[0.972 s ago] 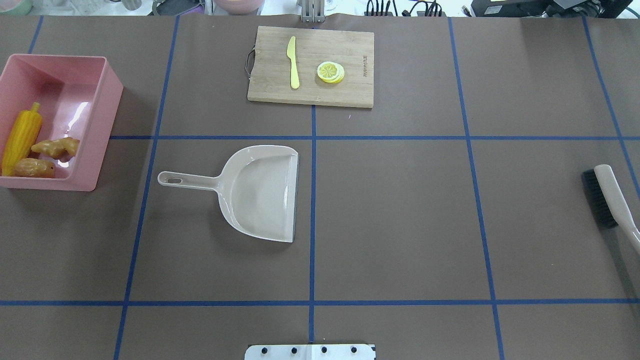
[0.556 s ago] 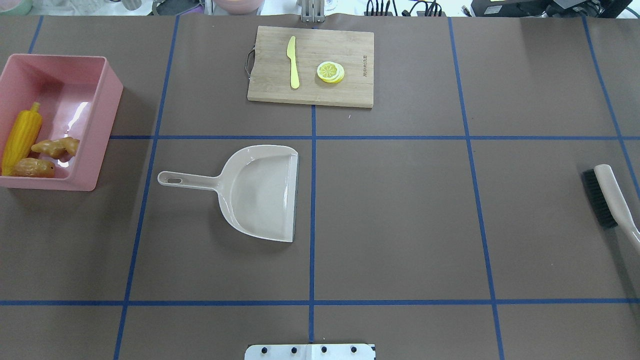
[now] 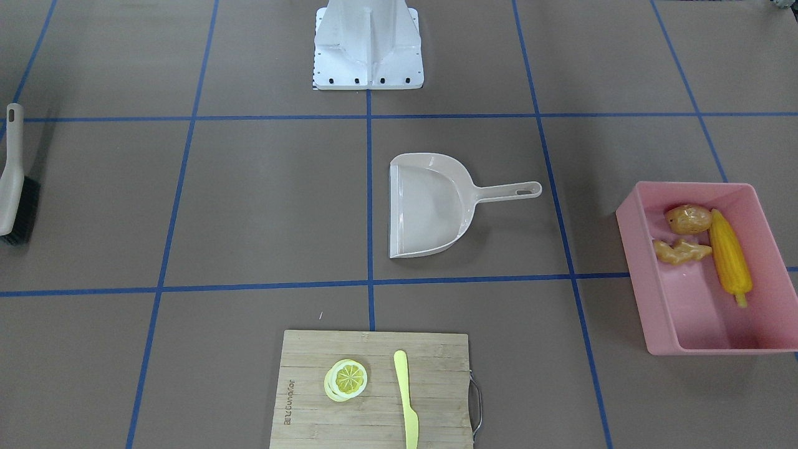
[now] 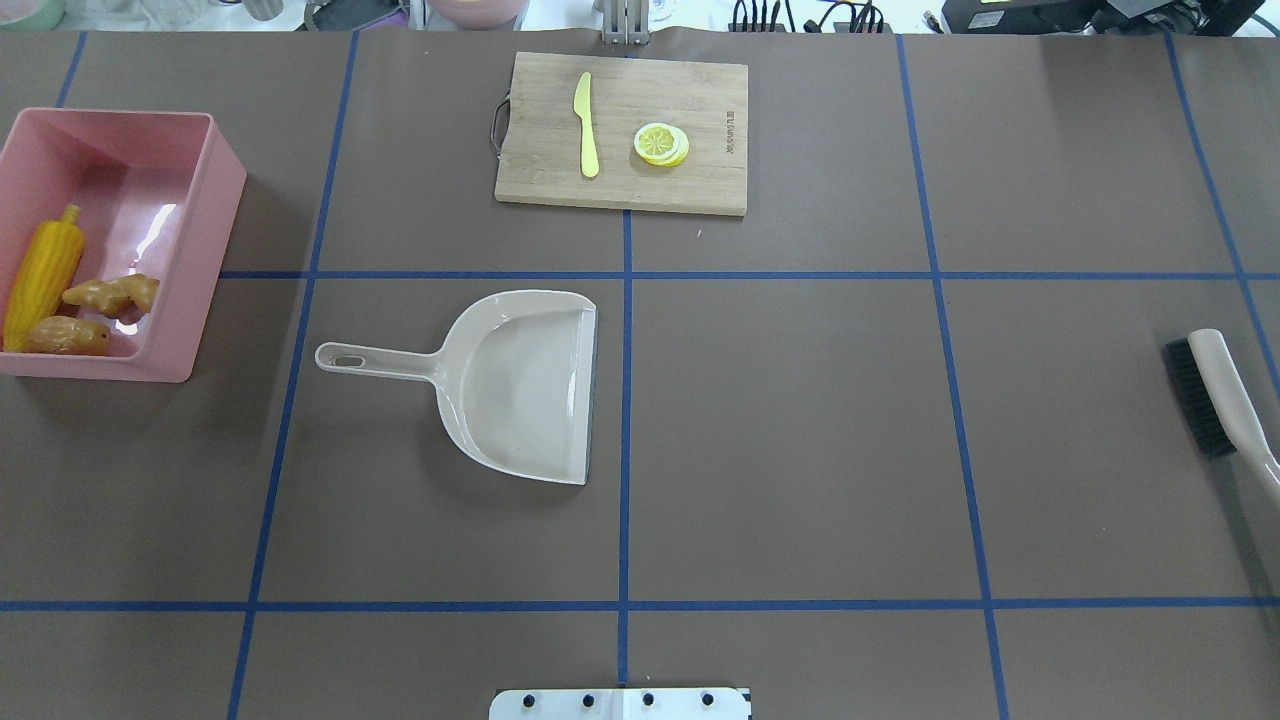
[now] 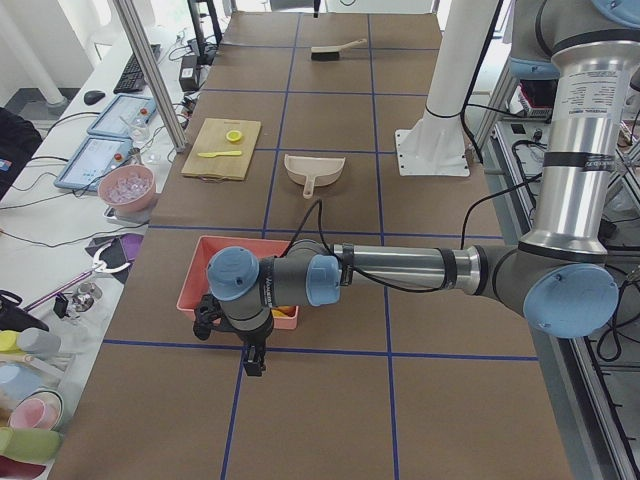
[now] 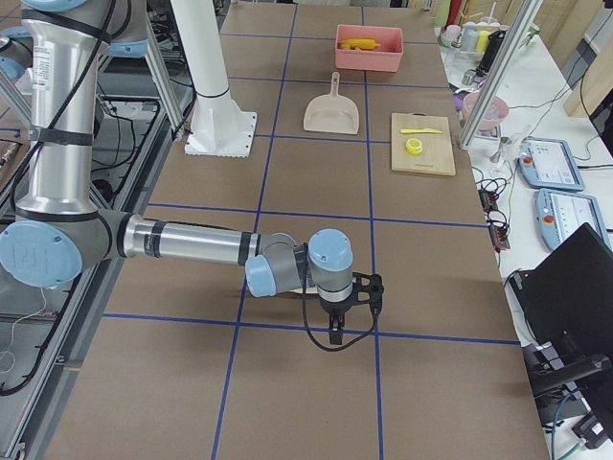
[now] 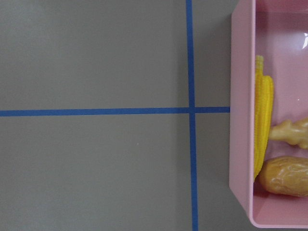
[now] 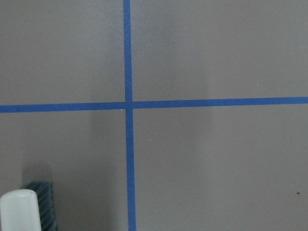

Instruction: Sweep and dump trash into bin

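Observation:
The pink bin [image 4: 205, 240] stands at the table's left end. Inside it lie the yellow corn cob [image 4: 42, 275], the tan ginger root [image 4: 110, 293] and the brown potato [image 4: 68, 337]. They also show in the front view: corn [image 3: 729, 255], ginger [image 3: 679, 251], potato [image 3: 687, 218]. The left wrist view shows the bin's wall [image 7: 240, 120] with the corn [image 7: 263, 120] inside. My left gripper [image 5: 252, 362] hangs beside the bin's outer side, and my right gripper [image 6: 335, 333] hangs at the far right end. Both show only in side views, so I cannot tell if they are open.
The beige dustpan [image 4: 520, 385] lies empty at mid-table, handle toward the bin. The brush [image 4: 1215, 390] lies at the right edge. A wooden cutting board [image 4: 700, 180] with a yellow knife [image 4: 586, 125] and lemon slice [image 4: 661, 143] sits at the far side.

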Robot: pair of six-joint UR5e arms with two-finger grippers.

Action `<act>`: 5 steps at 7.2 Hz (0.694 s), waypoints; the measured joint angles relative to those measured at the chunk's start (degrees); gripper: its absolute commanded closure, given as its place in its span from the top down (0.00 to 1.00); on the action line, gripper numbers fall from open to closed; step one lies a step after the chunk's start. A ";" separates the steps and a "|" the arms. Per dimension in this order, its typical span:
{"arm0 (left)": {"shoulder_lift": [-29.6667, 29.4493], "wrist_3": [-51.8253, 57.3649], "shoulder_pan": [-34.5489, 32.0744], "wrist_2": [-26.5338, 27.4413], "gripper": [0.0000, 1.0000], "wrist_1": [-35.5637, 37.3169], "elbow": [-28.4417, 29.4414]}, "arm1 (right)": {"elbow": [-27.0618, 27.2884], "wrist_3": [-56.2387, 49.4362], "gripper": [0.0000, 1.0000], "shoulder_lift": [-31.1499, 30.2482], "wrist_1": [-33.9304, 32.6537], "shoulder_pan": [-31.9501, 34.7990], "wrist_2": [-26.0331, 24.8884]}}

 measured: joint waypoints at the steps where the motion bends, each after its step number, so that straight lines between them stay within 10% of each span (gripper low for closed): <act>1: 0.04 -0.02 0.01 0.20 0.99 -0.02 -0.12 | 0.60 0.32 1.00 -0.16 -0.34 0.04 0.85; 5: 0.04 0.15 0.08 0.32 0.99 -0.47 -0.16 | 6.25 -0.03 1.00 -0.58 -9.89 0.10 2.87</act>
